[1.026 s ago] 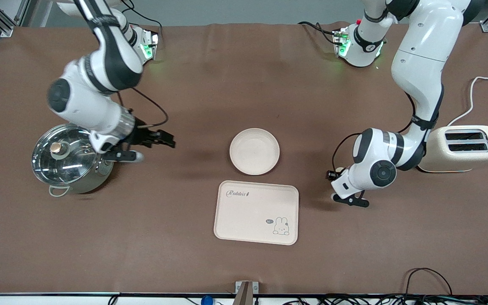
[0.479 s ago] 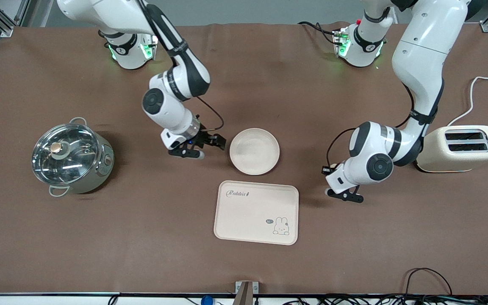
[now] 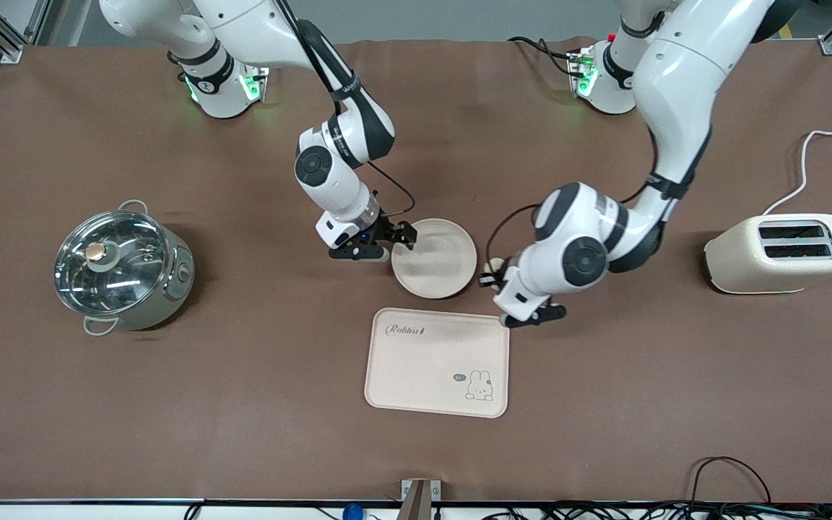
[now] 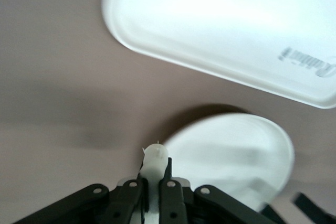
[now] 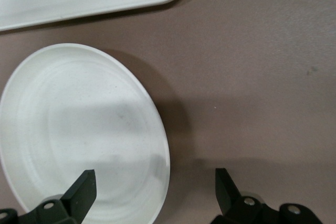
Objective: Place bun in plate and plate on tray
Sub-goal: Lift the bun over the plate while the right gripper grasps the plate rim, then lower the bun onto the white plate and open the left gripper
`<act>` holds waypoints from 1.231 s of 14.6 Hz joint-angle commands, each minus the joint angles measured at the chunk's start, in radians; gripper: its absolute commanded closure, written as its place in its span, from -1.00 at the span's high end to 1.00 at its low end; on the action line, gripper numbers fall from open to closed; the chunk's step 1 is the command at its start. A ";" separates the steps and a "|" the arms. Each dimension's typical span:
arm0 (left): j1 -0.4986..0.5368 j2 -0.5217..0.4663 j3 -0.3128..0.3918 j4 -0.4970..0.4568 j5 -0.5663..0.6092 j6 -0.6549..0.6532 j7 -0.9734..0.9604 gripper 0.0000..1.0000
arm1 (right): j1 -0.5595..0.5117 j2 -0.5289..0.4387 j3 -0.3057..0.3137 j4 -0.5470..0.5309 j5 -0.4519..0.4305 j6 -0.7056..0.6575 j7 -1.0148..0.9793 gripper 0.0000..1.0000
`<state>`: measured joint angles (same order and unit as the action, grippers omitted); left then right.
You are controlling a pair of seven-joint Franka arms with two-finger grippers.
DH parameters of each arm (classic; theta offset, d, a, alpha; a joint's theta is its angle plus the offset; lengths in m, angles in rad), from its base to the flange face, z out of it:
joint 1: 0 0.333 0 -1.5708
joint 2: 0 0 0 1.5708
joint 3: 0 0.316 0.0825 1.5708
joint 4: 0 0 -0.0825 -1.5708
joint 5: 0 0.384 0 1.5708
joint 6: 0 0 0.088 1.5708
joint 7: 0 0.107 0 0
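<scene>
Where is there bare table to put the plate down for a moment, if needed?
Bare cloth lies between the pot and the tray, and between the tray and the toaster. It is crowded around the plate: the right gripper straddles its rim, and the left gripper, holding the bun, hovers beside it.

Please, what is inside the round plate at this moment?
The plate holds nothing: its inside shows bare. The bun sits clamped in the left pincer just beside the rim. The open right pincer straddles the rim, hiding a small part in the front view.
</scene>
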<state>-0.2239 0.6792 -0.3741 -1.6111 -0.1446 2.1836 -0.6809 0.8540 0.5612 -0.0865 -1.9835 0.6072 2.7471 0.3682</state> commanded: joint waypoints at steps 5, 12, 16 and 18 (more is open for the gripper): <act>-0.063 0.105 0.004 0.034 -0.084 0.151 -0.146 0.55 | 0.016 0.039 -0.016 0.028 -0.058 0.028 -0.011 0.05; -0.045 0.045 0.011 0.036 0.031 0.090 -0.131 1.00 | 0.016 0.059 -0.013 0.020 -0.060 0.079 -0.057 -0.99; -0.064 0.043 0.009 0.033 0.030 0.087 -0.176 1.00 | 0.016 0.059 -0.013 0.014 -0.060 0.082 -0.071 -0.99; -0.066 0.042 0.003 0.034 0.031 0.085 -0.195 1.00 | 0.016 0.059 -0.013 0.012 -0.060 0.082 -0.071 -0.99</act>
<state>-0.2814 0.7372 -0.3714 -1.5685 -0.1327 2.2796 -0.8418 0.8617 0.6106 -0.0915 -1.9569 0.5624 2.8195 0.3051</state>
